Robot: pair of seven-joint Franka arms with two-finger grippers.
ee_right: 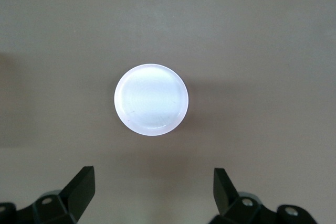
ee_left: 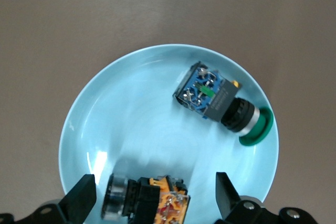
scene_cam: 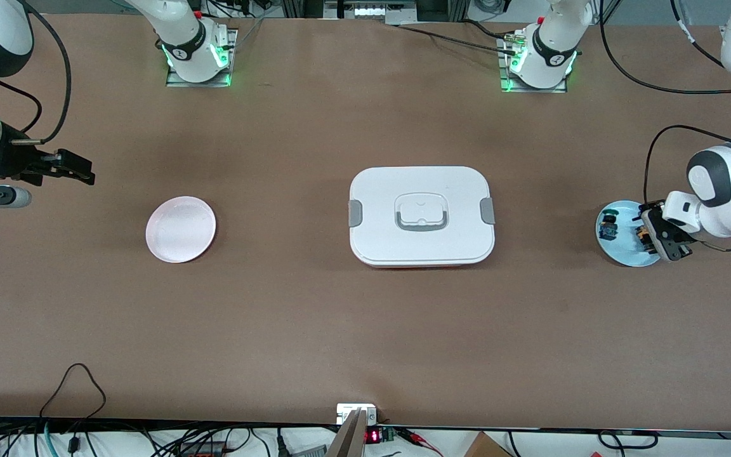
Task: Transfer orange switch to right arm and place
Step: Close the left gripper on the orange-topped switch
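Note:
The orange switch [ee_left: 157, 203] lies on its side on a light blue plate [ee_left: 131, 114], black body with an orange block at one end and a silver ring. My left gripper [ee_left: 153, 196] hangs low over it, open, one finger on either side, not touching. In the front view the orange switch [scene_cam: 643, 233] peeks out beside the left gripper [scene_cam: 656, 239] on the blue plate [scene_cam: 622, 254], at the left arm's end of the table. My right gripper [scene_cam: 80, 169] waits open and empty in the air at the right arm's end; it [ee_right: 152, 192] looks down on a pink plate [ee_right: 151, 99].
A second switch with a blue-green top [ee_left: 220, 103] lies on the same blue plate, a short way from the orange one. A white lidded container [scene_cam: 421, 216] stands mid-table. The pink plate [scene_cam: 181, 229] lies toward the right arm's end.

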